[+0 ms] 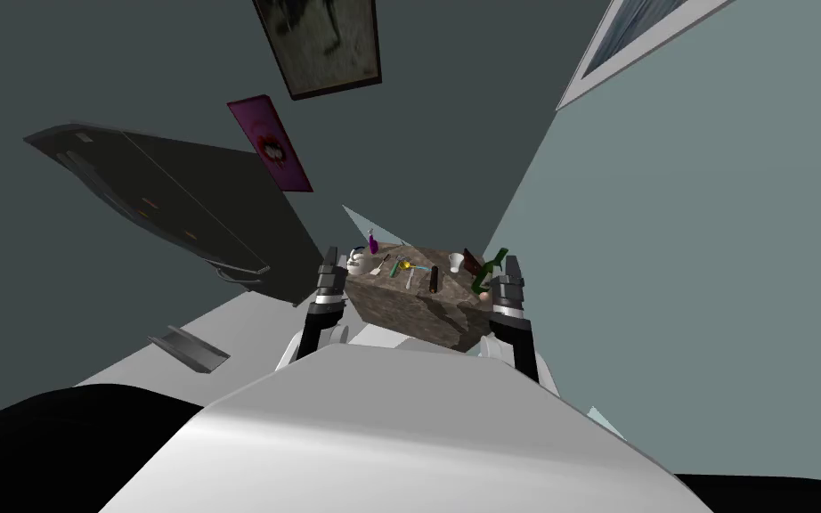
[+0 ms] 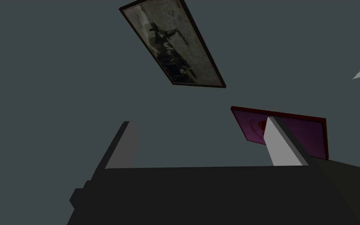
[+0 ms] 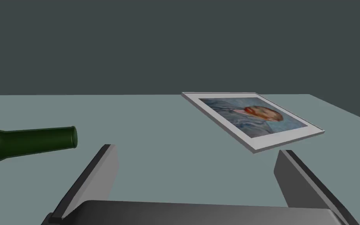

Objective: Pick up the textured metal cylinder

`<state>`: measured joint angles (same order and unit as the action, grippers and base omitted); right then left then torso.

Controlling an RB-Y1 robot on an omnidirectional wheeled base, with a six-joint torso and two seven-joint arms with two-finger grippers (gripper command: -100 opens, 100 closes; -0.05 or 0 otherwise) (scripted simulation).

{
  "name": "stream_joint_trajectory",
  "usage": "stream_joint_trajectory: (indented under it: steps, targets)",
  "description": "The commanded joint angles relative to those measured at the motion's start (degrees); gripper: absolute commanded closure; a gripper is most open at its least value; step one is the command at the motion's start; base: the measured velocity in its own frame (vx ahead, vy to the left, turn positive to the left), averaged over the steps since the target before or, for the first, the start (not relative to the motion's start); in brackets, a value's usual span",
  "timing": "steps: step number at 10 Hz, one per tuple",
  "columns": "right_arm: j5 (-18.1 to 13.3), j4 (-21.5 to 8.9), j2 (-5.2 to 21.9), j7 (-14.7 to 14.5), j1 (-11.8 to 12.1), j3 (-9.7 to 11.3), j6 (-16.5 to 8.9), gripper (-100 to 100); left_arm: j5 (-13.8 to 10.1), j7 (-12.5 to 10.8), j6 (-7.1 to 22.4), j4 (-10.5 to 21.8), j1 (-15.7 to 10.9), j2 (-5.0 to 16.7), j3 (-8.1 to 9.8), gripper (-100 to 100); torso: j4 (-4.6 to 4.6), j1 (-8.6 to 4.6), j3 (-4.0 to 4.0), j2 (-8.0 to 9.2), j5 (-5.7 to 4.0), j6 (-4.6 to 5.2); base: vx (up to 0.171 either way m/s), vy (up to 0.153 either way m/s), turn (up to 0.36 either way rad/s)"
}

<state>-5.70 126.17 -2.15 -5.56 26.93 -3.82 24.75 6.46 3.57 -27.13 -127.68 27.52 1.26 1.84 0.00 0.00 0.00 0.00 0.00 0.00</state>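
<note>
Dark and slim, the cylinder (image 1: 434, 279) is sitting on the mottled tabletop (image 1: 458, 287) at my twelve o'clock, between my claws. My left claw (image 2: 200, 122) and right claw (image 3: 196, 149) are hovering spread and empty. I'm judging this the approach: next, the right claw needs to be swinging toward its nine o'clock, clearing the green bottle (image 3: 27, 142).

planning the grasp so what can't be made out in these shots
Head view: the dark cylinder on the table is too small to show texture or material.
Head view: the coloured bits mid-table are too small to name.
Right wrist view: the green bottle is cut off by the picture's edge, so its base is unseen.
</note>
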Motion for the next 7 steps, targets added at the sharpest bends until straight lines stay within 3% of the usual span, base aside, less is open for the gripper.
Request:
stream_joint_trajectory:
  steps: [1,4,7]
  targets:
    - [-0.73,0.33,2.24,-0.40,0.70,0.26,0.02,-100,0.00,0.00,0.00,0.00,0.00,0.00,0.00,0,0.00,0.00,0.00,0.00,0.00,0.00,-0.018,0.012,0.067]
    - [-3.61,1.48,7.64,-1.95,3.55,1.14,0.09,-100,0.00,0.00,0.00,0.00,-0.01,0.00,0.00,0,0.04,0.05,0.12,0.20,0.01,-0.01,-0.053,0.024,0.129]
    - [-8.36,3.11,12.77,-4.49,8.29,2.21,0.18,-100,0.00,0.00,0.00,0.00,-0.02,0.00,-0.01,0,0.08,0.14,0.20,0.35,0.03,-0.02,-0.082,0.042,0.214]
